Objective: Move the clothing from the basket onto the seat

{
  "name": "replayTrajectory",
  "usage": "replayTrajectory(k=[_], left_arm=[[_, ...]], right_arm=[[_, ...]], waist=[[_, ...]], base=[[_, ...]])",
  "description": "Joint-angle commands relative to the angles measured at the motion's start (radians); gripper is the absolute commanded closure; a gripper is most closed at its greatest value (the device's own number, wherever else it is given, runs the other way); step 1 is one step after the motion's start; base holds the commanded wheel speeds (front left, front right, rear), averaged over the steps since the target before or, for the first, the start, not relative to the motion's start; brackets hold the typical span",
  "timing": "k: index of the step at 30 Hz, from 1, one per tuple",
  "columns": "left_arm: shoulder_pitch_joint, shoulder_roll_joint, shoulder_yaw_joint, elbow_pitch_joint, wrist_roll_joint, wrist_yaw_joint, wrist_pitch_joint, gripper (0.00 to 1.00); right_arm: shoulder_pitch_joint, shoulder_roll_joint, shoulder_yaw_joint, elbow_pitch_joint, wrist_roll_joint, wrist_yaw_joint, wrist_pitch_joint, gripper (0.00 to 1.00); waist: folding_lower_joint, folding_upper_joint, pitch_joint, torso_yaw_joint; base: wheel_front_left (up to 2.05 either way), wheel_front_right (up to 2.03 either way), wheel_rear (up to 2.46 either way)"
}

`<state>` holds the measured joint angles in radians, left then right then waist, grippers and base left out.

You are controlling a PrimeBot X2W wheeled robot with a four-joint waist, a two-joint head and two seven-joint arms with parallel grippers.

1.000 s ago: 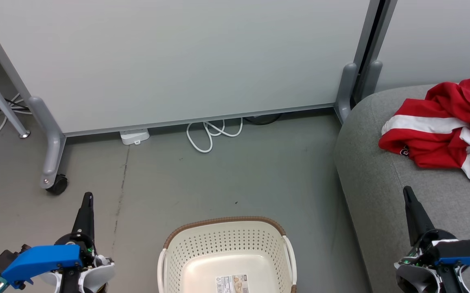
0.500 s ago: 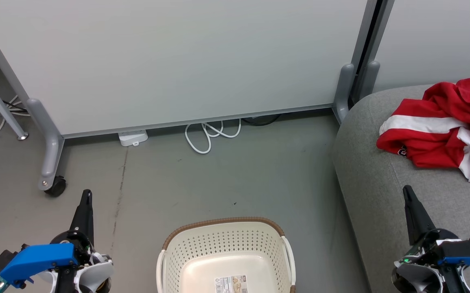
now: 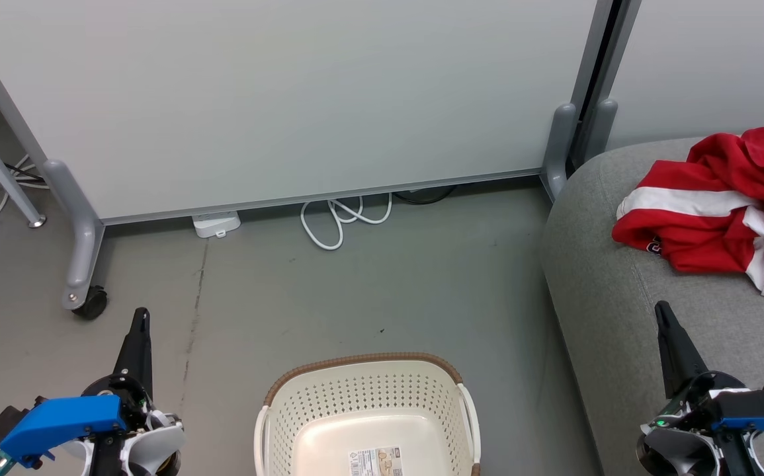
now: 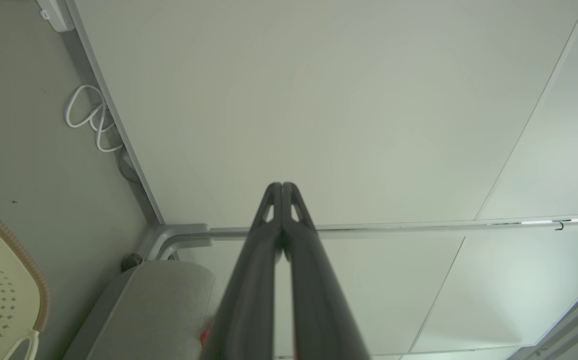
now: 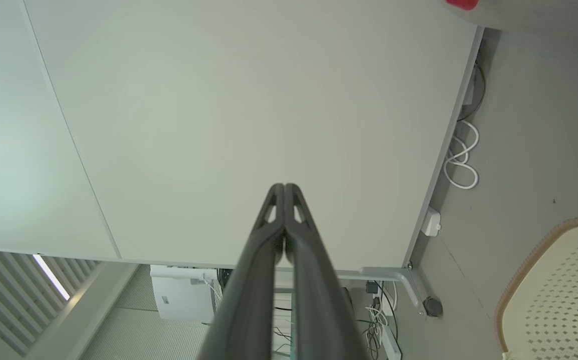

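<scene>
The red clothing (image 3: 719,208) with white stripes lies crumpled on the grey seat (image 3: 610,291) at the right of the head view. The cream basket (image 3: 368,410) with its brown rim stands on the floor at bottom centre; inside it I see only its label (image 3: 376,461). My left gripper (image 3: 139,316) is shut at the lower left, over the floor, left of the basket. My right gripper (image 3: 661,309) is shut at the lower right, over the seat's front part, below the clothing and apart from it. In the wrist views both pairs of fingers (image 4: 281,187) (image 5: 284,189) meet at their tips.
A white partition panel (image 3: 289,99) on grey wheeled feet (image 3: 84,297) stands behind the basket. A white cable coil (image 3: 342,218) and a power strip (image 3: 216,223) lie at its base. Bare grey floor (image 3: 355,291) spreads between the panel and the basket.
Compared with a second ago the whole picture has shifted slightly left, a camera move. Since half a second ago nothing has changed; both grippers stay shut.
</scene>
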<state>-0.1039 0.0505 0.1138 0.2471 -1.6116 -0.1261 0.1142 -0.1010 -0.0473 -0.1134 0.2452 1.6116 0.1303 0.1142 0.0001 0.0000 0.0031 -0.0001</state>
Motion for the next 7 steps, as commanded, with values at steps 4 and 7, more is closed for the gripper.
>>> replayTrajectory(k=[4, 7], left_arm=[[-0.009, -0.001, 0.003, -0.004, -0.002, -0.009, 0.004, 1.0], [-0.009, -0.001, 0.003, -0.004, -0.002, -0.009, 0.004, 1.0]], right_arm=[[-0.014, -0.005, -0.002, 0.0, 0.003, 0.001, 0.004, 1.0], [-0.014, -0.005, -0.001, 0.0, 0.003, 0.001, 0.004, 1.0]], waist=[[-0.0001, 0.0, 0.0, 0.0], [-0.0001, 0.0, 0.0, 0.0]], base=[[0.0, 0.0, 0.0], [0.0, 0.0, 0.0]])
